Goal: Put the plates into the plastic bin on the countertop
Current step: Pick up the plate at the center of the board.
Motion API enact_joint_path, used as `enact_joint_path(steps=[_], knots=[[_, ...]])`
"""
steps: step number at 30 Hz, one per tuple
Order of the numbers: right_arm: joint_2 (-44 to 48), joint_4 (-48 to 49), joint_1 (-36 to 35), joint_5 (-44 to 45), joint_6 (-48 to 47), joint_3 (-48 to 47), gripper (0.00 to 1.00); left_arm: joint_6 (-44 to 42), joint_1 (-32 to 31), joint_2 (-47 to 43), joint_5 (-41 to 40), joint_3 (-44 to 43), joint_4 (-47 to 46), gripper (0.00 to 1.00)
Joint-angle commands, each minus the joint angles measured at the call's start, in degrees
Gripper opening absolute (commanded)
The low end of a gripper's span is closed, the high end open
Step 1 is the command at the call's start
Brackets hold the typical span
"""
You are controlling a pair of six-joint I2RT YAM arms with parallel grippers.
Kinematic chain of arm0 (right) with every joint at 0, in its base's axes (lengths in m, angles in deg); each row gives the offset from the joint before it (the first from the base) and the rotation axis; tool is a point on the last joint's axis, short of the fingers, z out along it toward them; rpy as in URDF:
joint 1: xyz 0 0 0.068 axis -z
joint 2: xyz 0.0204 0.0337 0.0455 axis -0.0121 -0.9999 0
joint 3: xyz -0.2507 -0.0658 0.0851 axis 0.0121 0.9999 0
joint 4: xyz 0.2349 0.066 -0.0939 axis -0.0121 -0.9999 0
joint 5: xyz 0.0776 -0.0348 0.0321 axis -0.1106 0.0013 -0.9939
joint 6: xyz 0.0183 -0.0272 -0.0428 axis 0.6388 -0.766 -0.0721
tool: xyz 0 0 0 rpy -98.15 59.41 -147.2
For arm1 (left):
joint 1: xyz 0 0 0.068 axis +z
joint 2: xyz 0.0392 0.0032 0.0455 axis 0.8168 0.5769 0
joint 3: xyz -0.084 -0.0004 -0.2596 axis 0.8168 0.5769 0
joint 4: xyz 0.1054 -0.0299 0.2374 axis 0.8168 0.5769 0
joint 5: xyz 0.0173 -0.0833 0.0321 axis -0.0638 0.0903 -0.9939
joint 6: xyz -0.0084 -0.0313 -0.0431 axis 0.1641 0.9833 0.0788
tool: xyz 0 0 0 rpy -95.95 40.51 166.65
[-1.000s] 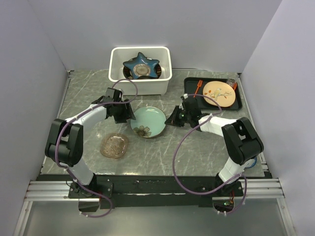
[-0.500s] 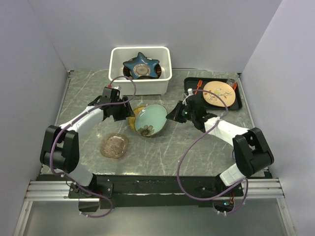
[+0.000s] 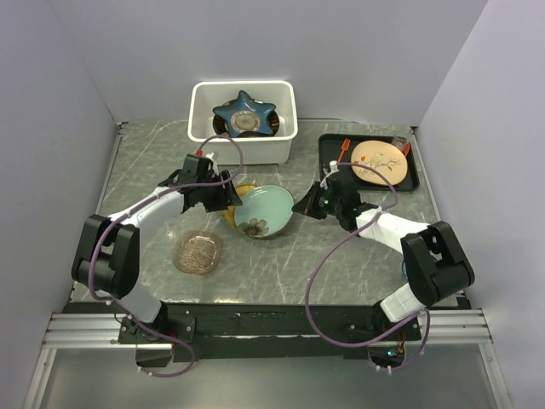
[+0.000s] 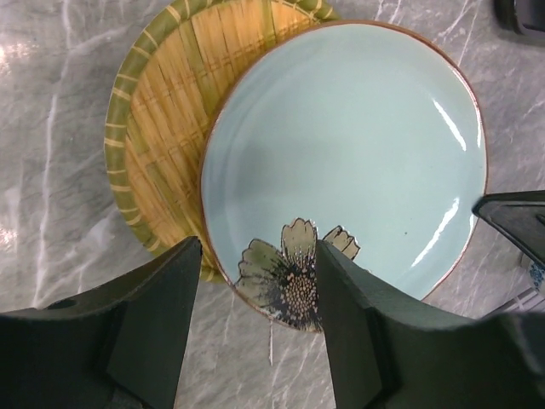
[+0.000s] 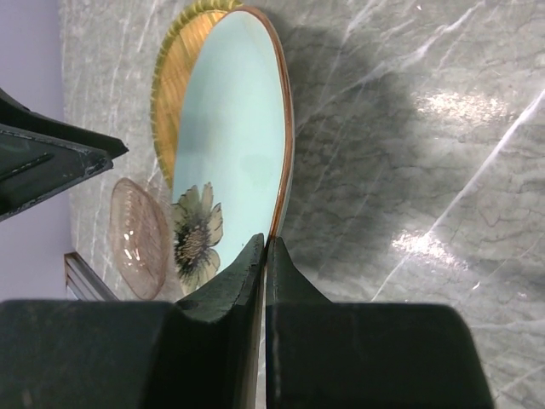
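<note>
The pale green flowered plate (image 3: 264, 210) is tilted, with its right rim raised off the counter. My right gripper (image 3: 300, 207) is shut on that rim, and the right wrist view shows the fingers pinching the thin edge (image 5: 266, 243). My left gripper (image 3: 228, 198) is open at the plate's left side. In the left wrist view (image 4: 257, 251) its jaws stand apart above the flowered edge of the plate (image 4: 358, 145). A woven yellow-green plate (image 3: 238, 192) lies under it. An amber glass plate (image 3: 197, 252) lies front left. The white plastic bin (image 3: 243, 149) holds a blue star-shaped plate (image 3: 245, 113).
A flat black tray (image 3: 328, 158) at the back right holds a tan round plate (image 3: 377, 162) and small orange items. Grey walls close in the marbled counter on the left, right and back. Purple cables loop over both arms.
My right gripper has raised the flowered plate's right rim and drawn it slightly right, uncovering the woven plate beneath. My left gripper has moved a little right along the plate's left edge.
</note>
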Motion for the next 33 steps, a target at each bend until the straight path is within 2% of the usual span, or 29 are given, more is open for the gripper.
enact_joint_path(steps=[1,8,20,33], knots=[[-1.52,5.03,0.44,-2.97,-0.39,0.68,0.03,0.76,-0.38,2.05,0.03,0.23,-3.09,0.61],[-3.89,6.61,1.58,-3.94,-0.48,2.26,0.03,0.76,-0.38,7.06,-1.47,-1.18,-2.21,0.60],[-7.50,9.77,2.81,-6.14,-0.04,3.32,0.03,1.11,-0.46,9.43,2.14,0.49,-6.34,0.59],[-11.37,14.52,3.60,-9.39,1.80,4.02,0.03,1.64,-0.46,9.00,11.19,3.13,-14.07,0.53]])
